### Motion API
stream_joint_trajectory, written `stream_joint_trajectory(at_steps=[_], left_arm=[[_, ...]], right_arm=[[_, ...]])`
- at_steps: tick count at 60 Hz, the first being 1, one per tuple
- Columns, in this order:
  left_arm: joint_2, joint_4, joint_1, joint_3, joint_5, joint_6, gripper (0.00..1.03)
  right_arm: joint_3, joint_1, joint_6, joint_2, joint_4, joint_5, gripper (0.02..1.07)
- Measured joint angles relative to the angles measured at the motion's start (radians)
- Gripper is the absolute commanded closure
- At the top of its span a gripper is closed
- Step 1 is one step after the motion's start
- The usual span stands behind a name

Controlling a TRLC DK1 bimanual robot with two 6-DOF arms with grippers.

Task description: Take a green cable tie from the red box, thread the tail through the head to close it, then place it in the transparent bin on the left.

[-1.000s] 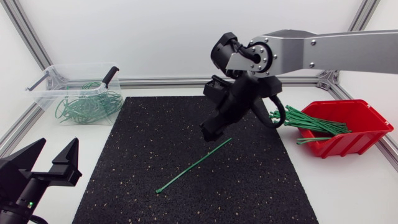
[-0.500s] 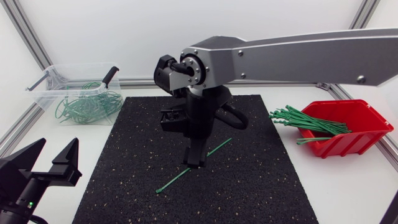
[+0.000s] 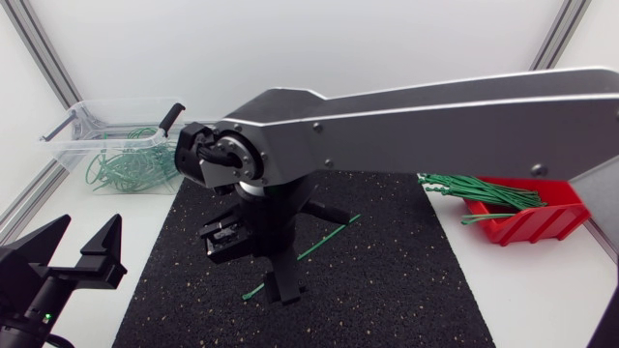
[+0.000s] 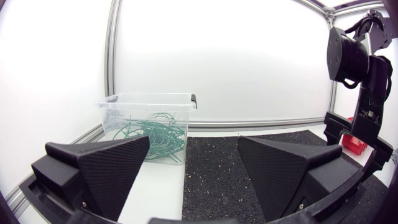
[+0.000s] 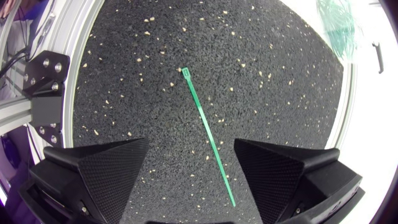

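Right gripper (image 5: 191, 151): fingers wide apart, nothing held. It points down, close over the black mat (image 3: 387, 280).
Cable tie (image 5: 208, 134): one green tie lies flat and straight on the mat, not threaded. In the right wrist view its tail runs between the open fingers and touches neither. Its head (image 5: 185, 72) lies ahead of the gripper.
Right arm (image 3: 416, 121): enters from the right and reaches past the middle. In the head view it covers the middle of the tie.
Left gripper (image 4: 194, 146): fingers apart, empty, off the mat at the table's front left, facing the bin.
Bin (image 3: 68, 145): transparent, back left, holds a tangle of green ties (image 3: 131, 166).
Red box (image 3: 542, 220): right of the mat, a bundle of ties (image 3: 479, 188) pokes over its left edge.
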Motion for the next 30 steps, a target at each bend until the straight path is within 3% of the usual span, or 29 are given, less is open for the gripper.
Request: stream_joint_trajectory(at_steps=[18,30], left_arm=[[0.0,0.0,0.001,0.0,0.0,0.0,0.04],[0.0,0.0,0.001,0.0,0.0,0.0,0.04]], right_arm=[[0.0,0.008,-0.07,0.029,0.085,-0.165,0.07],[0.0,0.021,-0.089,0.058,0.145,-0.203,0.12]])
